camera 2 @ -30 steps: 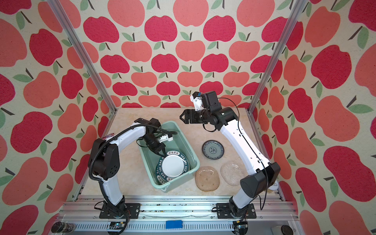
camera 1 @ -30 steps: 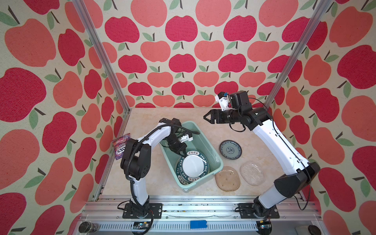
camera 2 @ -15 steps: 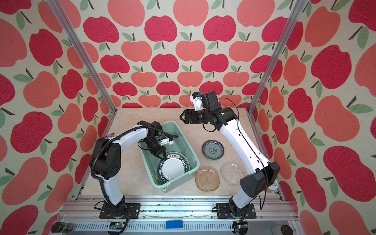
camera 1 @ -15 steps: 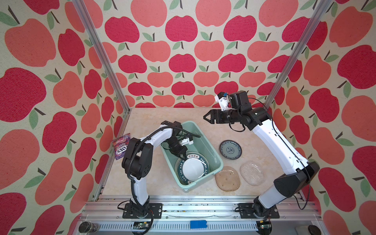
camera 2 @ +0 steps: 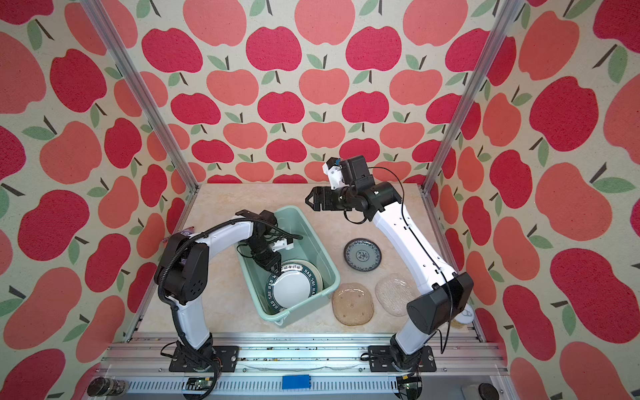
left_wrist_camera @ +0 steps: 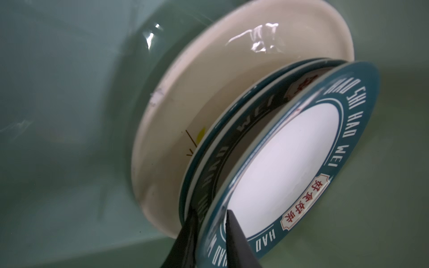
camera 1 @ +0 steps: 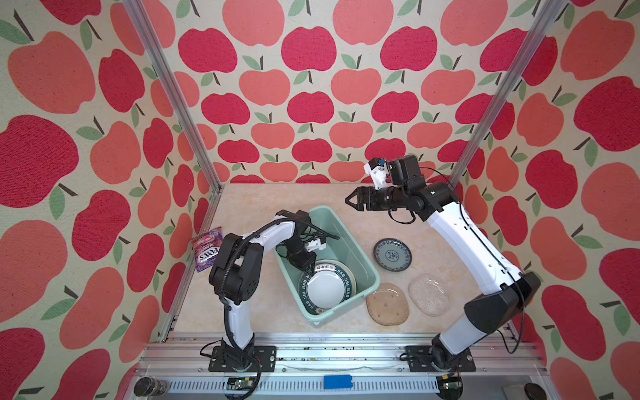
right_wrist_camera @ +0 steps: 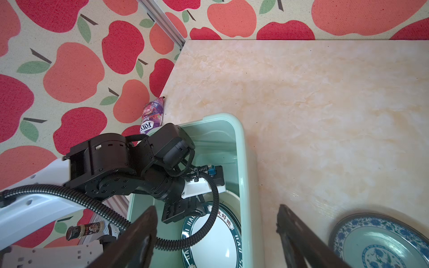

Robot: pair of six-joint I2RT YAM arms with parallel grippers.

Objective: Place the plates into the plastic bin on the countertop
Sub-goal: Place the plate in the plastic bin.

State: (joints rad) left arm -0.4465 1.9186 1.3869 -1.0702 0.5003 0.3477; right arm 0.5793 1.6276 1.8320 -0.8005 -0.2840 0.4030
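The mint-green plastic bin (camera 1: 349,235) (camera 2: 311,235) (right_wrist_camera: 241,143) stands mid-countertop (camera 1: 263,201). Inside it a white plate with a dark lettered rim (camera 1: 327,287) (camera 2: 294,287) (left_wrist_camera: 290,162) tilts over a second lettered plate (left_wrist_camera: 232,143) and a large pale plate (left_wrist_camera: 209,81). My left gripper (camera 1: 306,268) (camera 2: 275,268) (left_wrist_camera: 210,214) reaches into the bin, its jaws slightly parted on either side of the top plate's rim. My right gripper (camera 1: 348,201) (camera 2: 307,200) (right_wrist_camera: 216,206) hangs open and empty above the bin's far corner. A teal floral plate (camera 1: 392,254) (camera 2: 362,254) (right_wrist_camera: 380,241), a tan squarish plate (camera 1: 386,304) (camera 2: 352,304) and a clear glass plate (camera 1: 429,294) (camera 2: 394,294) lie right of the bin.
A purple FOXS candy bag (camera 1: 207,247) (right_wrist_camera: 152,116) leans at the left wall. A small dark bottle (camera 1: 150,387) lies by the front rail. A yellow can (camera 2: 462,317) peeks out behind the right arm's elbow. Apple-patterned walls close in three sides.
My left gripper has moved nearer and lower in the bin, the lettered plate has come down towards the stack, and the jaws have parted a little. The right arm has not moved.
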